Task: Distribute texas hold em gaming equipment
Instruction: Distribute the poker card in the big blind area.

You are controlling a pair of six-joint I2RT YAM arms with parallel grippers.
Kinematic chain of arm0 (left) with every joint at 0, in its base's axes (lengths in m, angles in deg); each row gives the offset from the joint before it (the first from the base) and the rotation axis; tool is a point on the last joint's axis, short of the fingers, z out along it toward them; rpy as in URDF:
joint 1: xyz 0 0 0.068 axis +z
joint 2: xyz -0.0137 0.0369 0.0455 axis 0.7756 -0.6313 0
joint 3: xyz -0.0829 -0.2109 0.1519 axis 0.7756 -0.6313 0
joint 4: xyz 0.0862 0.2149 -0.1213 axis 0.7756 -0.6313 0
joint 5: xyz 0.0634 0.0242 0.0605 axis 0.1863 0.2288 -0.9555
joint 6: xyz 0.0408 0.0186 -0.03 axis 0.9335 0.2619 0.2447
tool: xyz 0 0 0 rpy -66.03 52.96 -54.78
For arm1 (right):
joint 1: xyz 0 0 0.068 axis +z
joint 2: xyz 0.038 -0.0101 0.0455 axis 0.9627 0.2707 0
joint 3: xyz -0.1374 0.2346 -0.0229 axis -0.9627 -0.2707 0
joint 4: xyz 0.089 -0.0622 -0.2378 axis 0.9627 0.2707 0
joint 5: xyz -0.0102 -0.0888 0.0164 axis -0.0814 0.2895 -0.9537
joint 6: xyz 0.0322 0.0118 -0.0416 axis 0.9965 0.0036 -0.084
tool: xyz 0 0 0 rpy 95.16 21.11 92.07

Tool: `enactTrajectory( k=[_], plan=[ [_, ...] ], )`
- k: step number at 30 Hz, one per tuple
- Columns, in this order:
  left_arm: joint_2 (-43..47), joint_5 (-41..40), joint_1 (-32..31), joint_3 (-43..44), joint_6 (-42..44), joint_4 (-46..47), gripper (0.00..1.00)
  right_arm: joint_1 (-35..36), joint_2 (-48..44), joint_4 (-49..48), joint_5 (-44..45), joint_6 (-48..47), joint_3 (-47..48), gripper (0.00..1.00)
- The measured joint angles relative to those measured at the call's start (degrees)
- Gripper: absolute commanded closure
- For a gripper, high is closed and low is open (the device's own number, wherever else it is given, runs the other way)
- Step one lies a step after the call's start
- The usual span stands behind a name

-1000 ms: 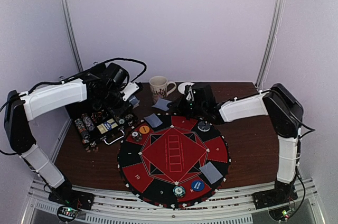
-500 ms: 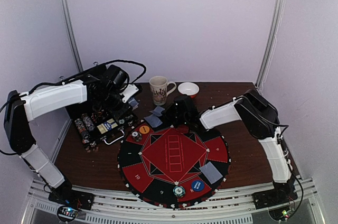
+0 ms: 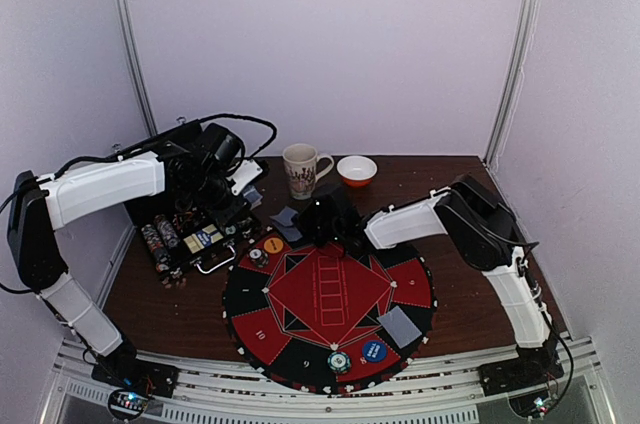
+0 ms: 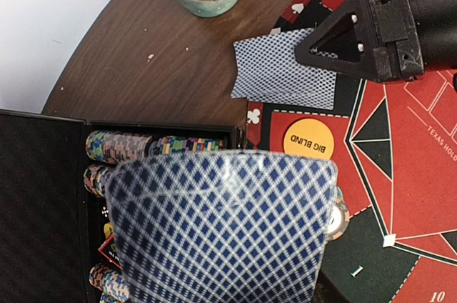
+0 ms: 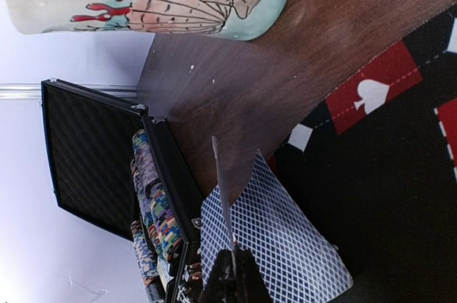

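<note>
Your tabletop (image 3: pixel 470 279) carries the round red-and-black mat (image 3: pixel 330 289) at its middle. The open black case (image 4: pixel 36 203) sits off the mat's far-left edge, with rows of striped chips (image 4: pixel 136 147) packed inside. A shell-patterned mug (image 3: pixel 303 169) and a small bowl (image 3: pixel 357 170) stand beyond the mat's far edge, apart from each other.

Your left pincer (image 3: pixel 250 189) hangs above the case's right side, gripping a blue-backed card (image 4: pixel 221 231) that fills the lower part of its wrist view. You cannot tell whether it is one card or a stack, and the fingers are hidden behind it. Your right pincer (image 5: pixel 233 271) is at the mat's far-left rim, closed tight on a thin card (image 5: pixel 222 189) that stands nearly upright, seen edge-on. Just beneath lies a flat card (image 5: pixel 285 246), face down, partly on the wood and partly on the mat's border. Another face-down card (image 3: pixel 403 324) rests on the mat's near-right part.

The orange BIG BLIND disc (image 4: pixel 308 142) lies on the mat near the flat card, with a striped chip (image 3: pixel 258 256) beside it. A blue disc (image 3: pixel 373 350) and a second striped chip (image 3: pixel 339 361) lie side by side at the mat's near edge.
</note>
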Motion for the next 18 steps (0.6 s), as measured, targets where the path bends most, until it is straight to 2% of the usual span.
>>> enactTrajectory(
  k=[18],
  plan=[
    [0.55,0.57,0.00,-0.20,0.13,-0.04,0.52,0.00,-0.63,0.94,0.37,2.84,-3.23,0.66]
  ],
)
